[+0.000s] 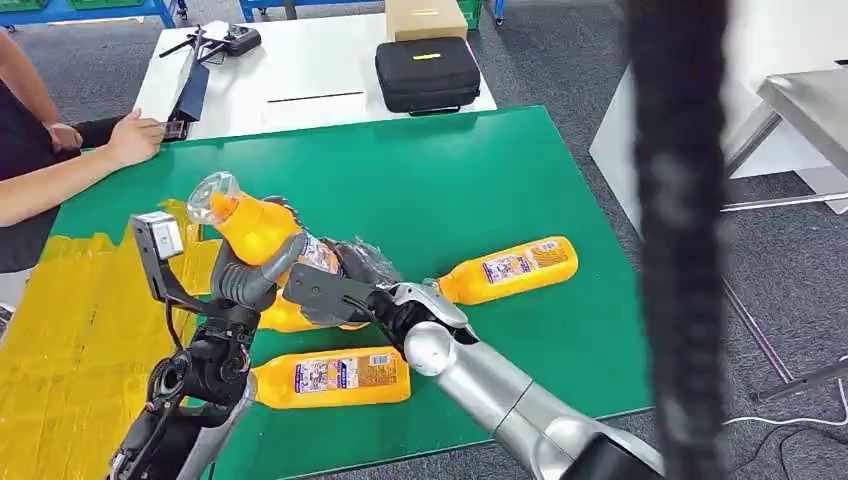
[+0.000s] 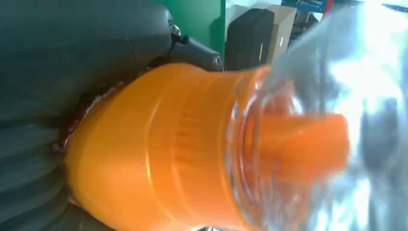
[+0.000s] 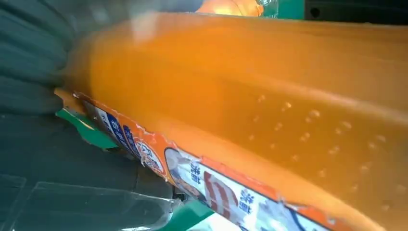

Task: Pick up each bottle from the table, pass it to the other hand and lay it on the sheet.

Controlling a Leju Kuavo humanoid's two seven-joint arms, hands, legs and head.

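1. Bottles of orange liquid are the task's things: 1 is held up above the green bench (image 1: 480,170), and 3 more lie on their sides on it.
2. At the far left, a person's hand (image 1: 135,135) rests on the bench's back edge, and the yellow sheet (image 1: 60,340) covers the bench's left part.
3. The left hand (image 1: 248,272) has its fingers (image 1: 283,256) wrapped around the held bottle (image 1: 255,228) just below its shoulder; the clear cap (image 1: 210,196) points up and to the left. The left wrist view shows the orange shoulder against the grey thumb.
4. The right hand (image 1: 345,275) is open against the same bottle lower down, at its labelled body; the right wrist view shows the label and orange side pressed close to the ribbed cover. Both hands are on the bottle at once.
5. Below the hands, the near bottle (image 1: 330,376) lies on the bench between the 2 arms.
6. To the right, the far bottle (image 1: 510,268) lies on the green surface, tilted, well apart from the sheet.
7. Behind, a black case (image 1: 428,74) sits on a white table (image 1: 300,70).
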